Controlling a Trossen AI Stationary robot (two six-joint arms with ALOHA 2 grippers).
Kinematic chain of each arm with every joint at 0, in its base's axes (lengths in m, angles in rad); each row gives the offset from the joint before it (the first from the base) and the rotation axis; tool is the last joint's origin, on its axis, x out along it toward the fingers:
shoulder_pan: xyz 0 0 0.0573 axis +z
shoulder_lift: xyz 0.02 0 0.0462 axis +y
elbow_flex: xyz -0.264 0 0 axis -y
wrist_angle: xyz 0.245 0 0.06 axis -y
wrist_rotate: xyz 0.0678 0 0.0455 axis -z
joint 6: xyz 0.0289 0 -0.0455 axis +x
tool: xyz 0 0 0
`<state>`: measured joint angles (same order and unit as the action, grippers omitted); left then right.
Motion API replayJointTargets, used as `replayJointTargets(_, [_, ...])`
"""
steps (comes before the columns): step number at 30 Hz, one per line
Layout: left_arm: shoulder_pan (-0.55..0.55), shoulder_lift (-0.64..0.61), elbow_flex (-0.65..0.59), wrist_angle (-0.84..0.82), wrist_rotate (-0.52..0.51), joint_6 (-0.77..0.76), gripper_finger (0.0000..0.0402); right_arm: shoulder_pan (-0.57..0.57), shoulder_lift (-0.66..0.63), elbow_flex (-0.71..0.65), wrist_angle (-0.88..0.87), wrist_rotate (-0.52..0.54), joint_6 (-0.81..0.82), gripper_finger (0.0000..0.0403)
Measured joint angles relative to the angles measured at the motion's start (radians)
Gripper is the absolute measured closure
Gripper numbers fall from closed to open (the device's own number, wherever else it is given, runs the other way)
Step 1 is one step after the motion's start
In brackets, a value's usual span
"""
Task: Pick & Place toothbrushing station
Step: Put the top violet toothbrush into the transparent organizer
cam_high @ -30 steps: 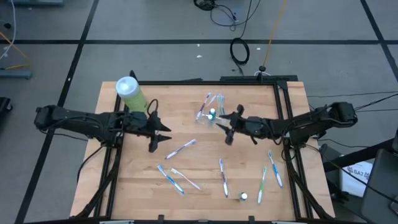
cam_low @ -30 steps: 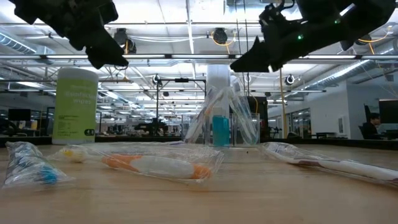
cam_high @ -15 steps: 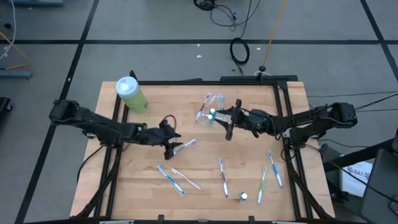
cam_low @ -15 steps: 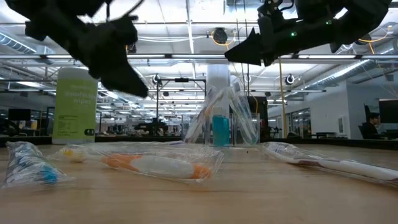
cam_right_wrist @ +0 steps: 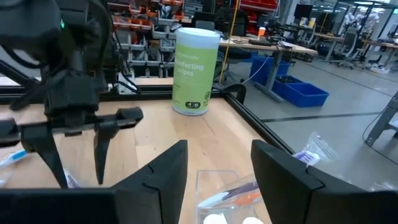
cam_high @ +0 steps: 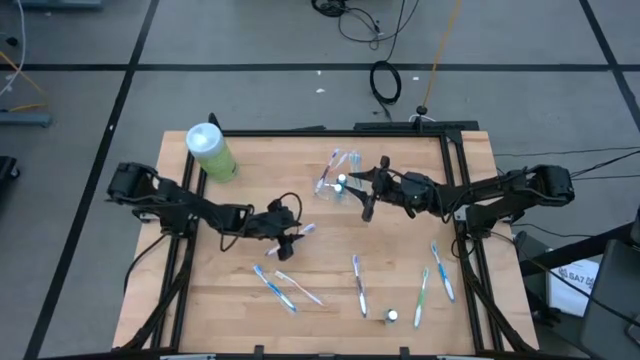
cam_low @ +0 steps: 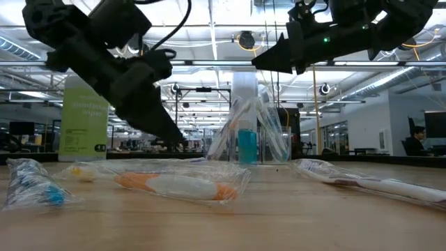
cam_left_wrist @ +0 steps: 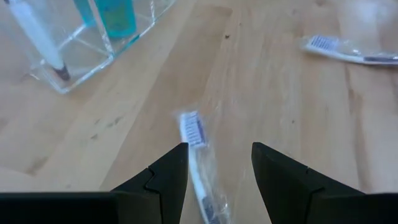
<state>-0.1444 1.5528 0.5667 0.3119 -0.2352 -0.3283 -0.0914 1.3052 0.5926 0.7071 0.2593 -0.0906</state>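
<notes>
High view: one wooden surface (cam_high: 220,300), two arms. One clear cup (cam_high: 337,185) stands far of centre with several wrapped brushes leaning in it; exact number cannot be told. Loose wrapped toothbrushes lying flat, counted: one (cam_high: 299,231) at the left claw (cam_high: 288,240), two side by side near-left (cam_high: 280,287), one near centre (cam_high: 358,283), two near-right (cam_high: 434,272); six in all. One small white-capped tube (cam_high: 392,316) lies at the near edge. One green bottle (cam_high: 211,152) stands at the far-left corner. Right claw (cam_high: 365,203) hangs just right of the cup.

Low view: left claw (cam_low: 171,139) is tilted down, tip close above the surface, left of the cup (cam_low: 245,132). Right claw (cam_low: 268,61) hovers higher, above the cup. Wrapped brushes lie across the foreground.

Left wrist view: left claw's fingers (cam_left_wrist: 163,177) stand apart, holding nothing. The toothbrush (cam_left_wrist: 194,149) lies on the surface in the gap between them, bristle head pointing away. Cup (cam_left_wrist: 93,37) is farther off.

Right wrist view: right claw's fingers (cam_right_wrist: 158,171) stand apart, empty. Cup rim (cam_right_wrist: 227,186) sits between and below them. Left claw (cam_right_wrist: 78,146) and bottle (cam_right_wrist: 194,71) show beyond.
</notes>
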Motion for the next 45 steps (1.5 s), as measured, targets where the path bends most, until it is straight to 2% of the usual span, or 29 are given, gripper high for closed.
replayJointTargets(4, [0.001, 0.056, 0.000, 0.013, -0.046, -0.047, 0.0218, 0.000, 0.000, 0.000, 0.000, 0.000, 0.000, 0.0234])
replayJointTargets(10, [0.002, 0.132, 0.000, 0.044, -0.027, -0.060, 0.0218, 0.001, 0.000, 0.000, 0.000, 0.000, 0.000, 0.0234])
replayJointTargets(16, [0.002, 0.143, 0.000, 0.046, -0.026, -0.073, 0.0221, 0.001, 0.000, 0.000, 0.000, 0.000, 0.000, 0.0234])
replayJointTargets(19, [0.005, 0.143, 0.000, 0.048, -0.033, -0.072, 0.0241, 0.001, 0.000, 0.000, 0.000, 0.000, 0.000, 0.0234])
replayJointTargets(34, [0.073, 0.143, 0.000, 0.055, -0.029, -0.128, 0.0391, 0.001, 0.000, 0.000, 0.000, 0.000, 0.000, 0.0234])
replayJointTargets(39, [0.084, 0.142, 0.000, 0.086, -0.035, -0.167, 0.0390, 0.001, 0.000, 0.000, 0.000, 0.000, 0.000, 0.0234])
replayJointTargets(45, [0.084, 0.114, 0.000, 0.224, -0.058, -0.120, 0.0396, 0.001, 0.000, 0.000, 0.000, 0.000, 0.000, 0.0234])
